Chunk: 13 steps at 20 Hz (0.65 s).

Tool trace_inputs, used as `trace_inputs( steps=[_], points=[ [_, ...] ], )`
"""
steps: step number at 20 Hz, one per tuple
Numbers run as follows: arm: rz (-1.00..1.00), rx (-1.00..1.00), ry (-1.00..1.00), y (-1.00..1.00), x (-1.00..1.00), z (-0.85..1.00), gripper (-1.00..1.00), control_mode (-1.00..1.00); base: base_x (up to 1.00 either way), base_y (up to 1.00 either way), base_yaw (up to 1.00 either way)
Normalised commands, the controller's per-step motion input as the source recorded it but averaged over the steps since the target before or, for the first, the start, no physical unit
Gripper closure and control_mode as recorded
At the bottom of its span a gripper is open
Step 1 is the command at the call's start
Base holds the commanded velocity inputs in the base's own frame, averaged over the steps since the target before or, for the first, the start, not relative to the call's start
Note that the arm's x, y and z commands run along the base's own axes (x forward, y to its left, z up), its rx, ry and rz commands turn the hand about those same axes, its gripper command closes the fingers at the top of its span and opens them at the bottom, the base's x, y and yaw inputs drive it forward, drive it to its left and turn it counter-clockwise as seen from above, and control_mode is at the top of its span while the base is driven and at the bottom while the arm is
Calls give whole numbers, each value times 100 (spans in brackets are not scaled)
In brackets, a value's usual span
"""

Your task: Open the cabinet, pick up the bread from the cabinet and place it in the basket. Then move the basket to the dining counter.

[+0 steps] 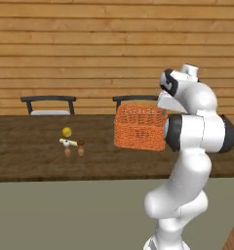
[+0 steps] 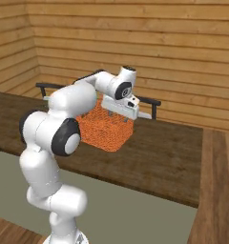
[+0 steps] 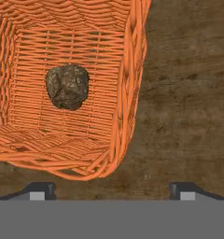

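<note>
The gripper (image 3: 113,190) stood spread wide and empty above the near corner of the basket (image 3: 128,93), which sat on the dining counter (image 3: 188,116) with the bread (image 3: 67,87) inside, so the hand's next move looked like lifting clear.

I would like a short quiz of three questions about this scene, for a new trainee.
1. True or false: the bread lies inside the basket.
2. On what does the basket rest? A) a sink B) the dining counter C) a chair seat
3. In the hand view, how do the jaws of the gripper stand, and do they hold anything?

Key:
1. True.
2. B.
3. They stand wide apart, with only the basket's corner and the counter between them; they hold nothing.
</note>
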Motion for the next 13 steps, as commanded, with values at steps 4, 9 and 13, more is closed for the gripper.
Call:
trace_inputs(
  steps=[4, 9, 13],
  points=[
    [38, -33, -45, 32, -95, 100, -100, -100, 0, 0, 0],
    [36, -28, -41, 36, -99, 100, -100, -100, 0, 0, 0],
    [30, -17, -41, 41, -100, 91, -100, -100, 0, 0, 0]
  ],
)
